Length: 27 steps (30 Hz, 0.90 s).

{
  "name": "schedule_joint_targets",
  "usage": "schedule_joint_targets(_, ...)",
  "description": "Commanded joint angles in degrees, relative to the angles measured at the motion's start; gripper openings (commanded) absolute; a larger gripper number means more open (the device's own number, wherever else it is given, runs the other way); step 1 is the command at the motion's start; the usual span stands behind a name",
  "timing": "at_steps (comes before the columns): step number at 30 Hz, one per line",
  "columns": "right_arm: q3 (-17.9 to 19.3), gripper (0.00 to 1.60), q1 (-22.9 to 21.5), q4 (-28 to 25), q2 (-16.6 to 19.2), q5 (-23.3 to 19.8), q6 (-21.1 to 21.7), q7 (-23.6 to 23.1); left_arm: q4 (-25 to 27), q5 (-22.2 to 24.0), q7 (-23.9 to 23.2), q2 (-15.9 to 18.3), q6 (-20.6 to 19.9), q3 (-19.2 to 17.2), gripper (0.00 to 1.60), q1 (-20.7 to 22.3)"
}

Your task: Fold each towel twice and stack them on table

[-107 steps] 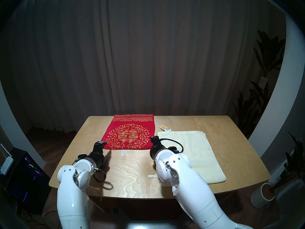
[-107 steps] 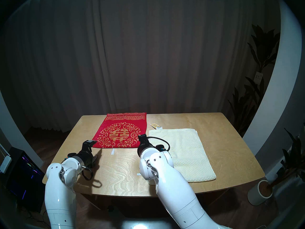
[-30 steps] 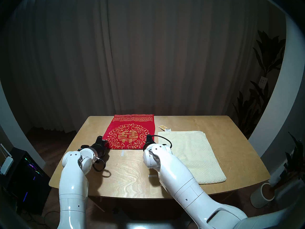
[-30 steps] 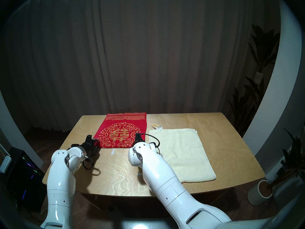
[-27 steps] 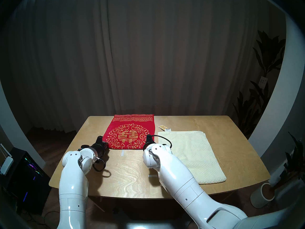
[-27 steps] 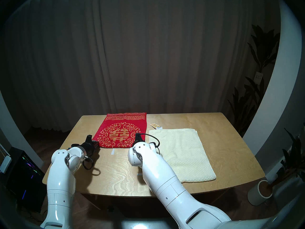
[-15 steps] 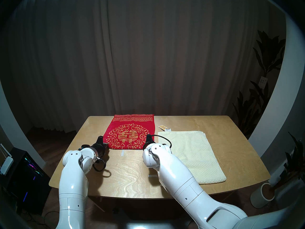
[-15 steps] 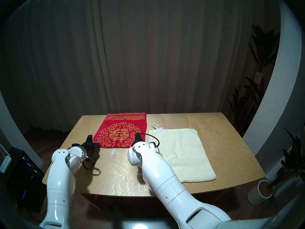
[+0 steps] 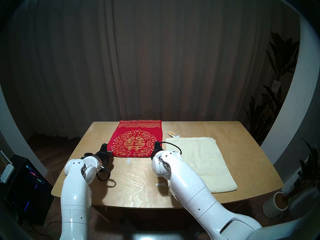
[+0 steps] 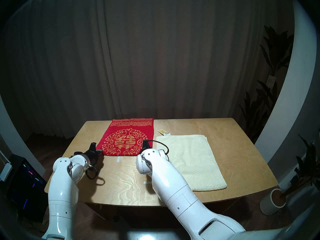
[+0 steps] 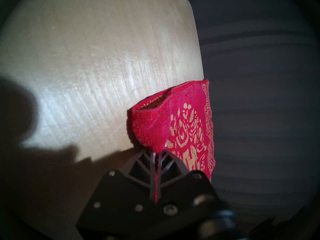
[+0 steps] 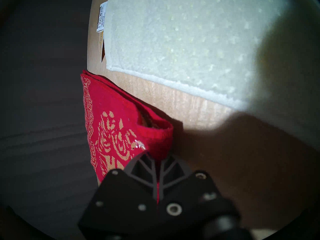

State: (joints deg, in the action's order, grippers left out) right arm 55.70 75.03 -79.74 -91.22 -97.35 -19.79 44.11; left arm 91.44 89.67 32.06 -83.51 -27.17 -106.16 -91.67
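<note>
The red towel (image 9: 136,139) (image 10: 127,137) with a gold emblem lies on the far left part of the table (image 9: 135,179). My left gripper (image 11: 156,154) (image 9: 110,152) is shut on the towel's near left corner (image 11: 149,130), which is pinched up off the wood. At the near right corner (image 12: 155,139), my right gripper (image 12: 156,159) is shut on the cloth; the head views hide its fingers behind the wrist (image 9: 157,147). The cream dotted towel (image 9: 200,163) (image 12: 190,35) lies flat to the right, untouched.
A small striped paper tag (image 9: 172,134) (image 12: 101,18) sits just beyond the cream towel's far left corner. White tape marks (image 9: 128,160) (image 9: 159,184) are stuck on the wood. A plant pot (image 9: 277,205) stands on the floor at the right.
Both grippers closed on the red towel's near corners over the last second. The corners now lift slightly, and both arms have drawn back a little.
</note>
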Motion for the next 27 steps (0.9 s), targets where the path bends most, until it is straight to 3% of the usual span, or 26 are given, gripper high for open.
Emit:
schedule_joint_targets(1,-0.4,0.0,1.9,-4.0,1.6,-0.4,1.3,0.7,1.0,0.3,1.9,-1.2,-0.4,-1.3,0.0,-5.9)
schedule_joint_targets(15,-2.3,0.0,6.1,-14.9,7.5,-1.0,4.3,5.5,8.7,1.8,3.5,-2.0,-3.5,-1.3,0.0,-11.3)
schedule_joint_targets(27,-3.2,0.0,8.9,-23.1,12.0,-1.7,6.5,9.5,16.3,5.2,7.6,-3.4,-5.8,-2.5,0.0,-15.1)
